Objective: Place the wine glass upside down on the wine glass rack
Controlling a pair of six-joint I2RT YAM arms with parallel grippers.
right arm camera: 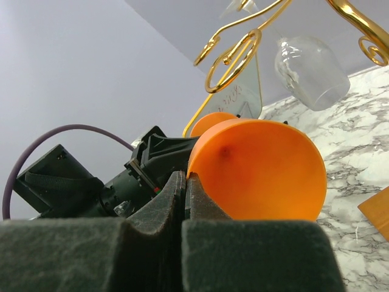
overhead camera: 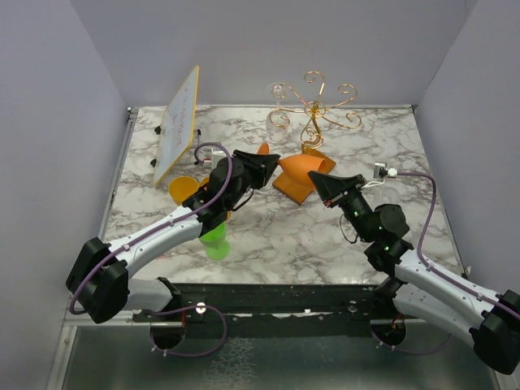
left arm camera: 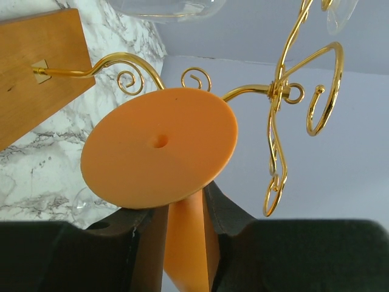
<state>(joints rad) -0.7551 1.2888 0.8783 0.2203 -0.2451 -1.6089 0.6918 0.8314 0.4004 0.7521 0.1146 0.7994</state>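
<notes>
The wine glass, orange and opaque, lies on its side above the marble table. It is held between both grippers, directly in front of the wine glass rack. The left gripper is clamped on the stem, one finger on each side, with the round foot just beyond the fingertips. The right gripper is pinched onto the bowl's rim; the wall appears to sit between the pads, though the contact line is partly hidden. The bowl opening faces the right gripper. The rack's wooden base rests on the table beyond the glass. A clear glass hangs inverted from one gold arm. A whiteboard stands tilted at the rear left. A green cup is partly hidden under the left arm.
</notes>
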